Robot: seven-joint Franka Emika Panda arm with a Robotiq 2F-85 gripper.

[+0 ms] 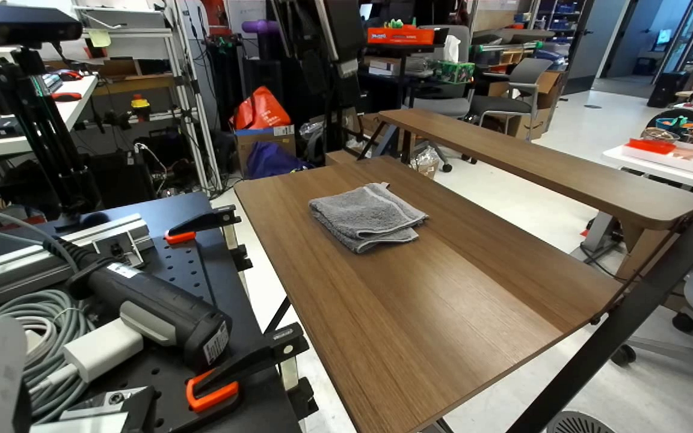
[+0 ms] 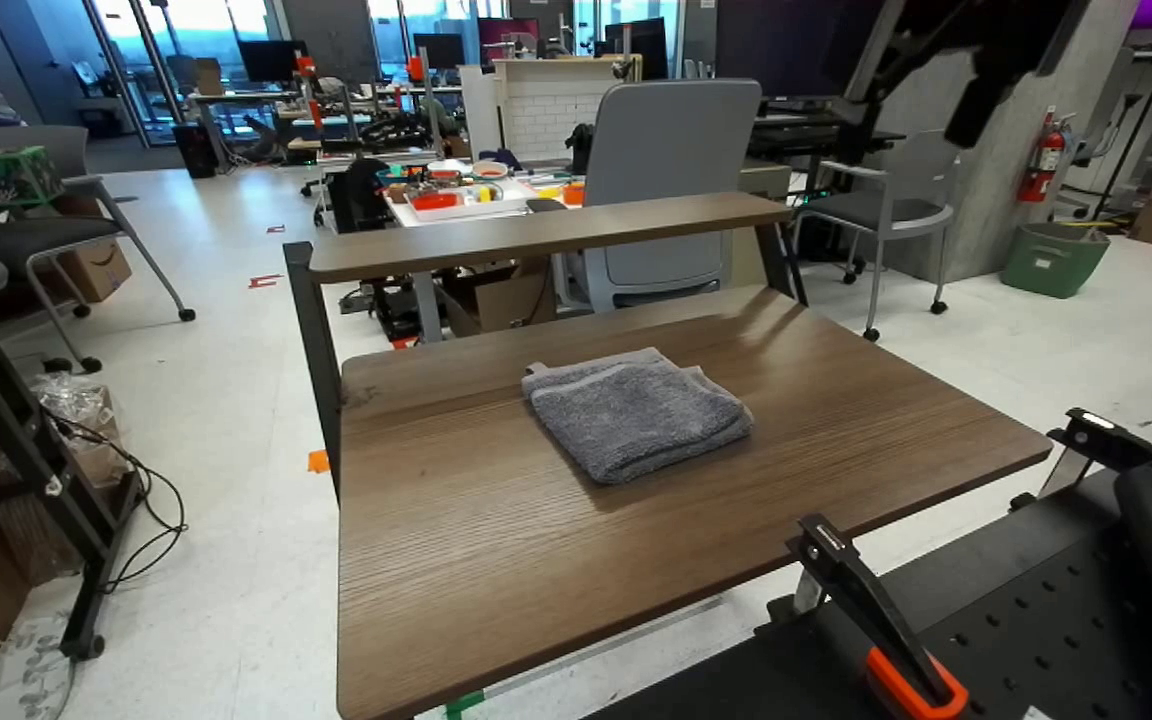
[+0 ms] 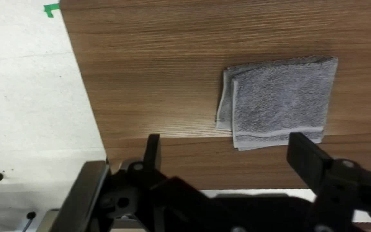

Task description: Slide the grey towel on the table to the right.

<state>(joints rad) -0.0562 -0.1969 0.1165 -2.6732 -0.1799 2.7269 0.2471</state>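
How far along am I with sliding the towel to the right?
Done: no slide I can confirm; the grey towel lies folded on the table, with no visible mark to judge it against.
In hand: nothing; the gripper is open in the wrist view, and both exterior views show nothing pressing on the towel.
Left: probably contact, the slide right, then backing off.

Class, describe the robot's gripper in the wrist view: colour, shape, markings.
The gripper is mostly black: two blocky, straight-edged fingers on angular, jointed links, with small round greyish fasteners near the joints. I cannot make out any lettering.
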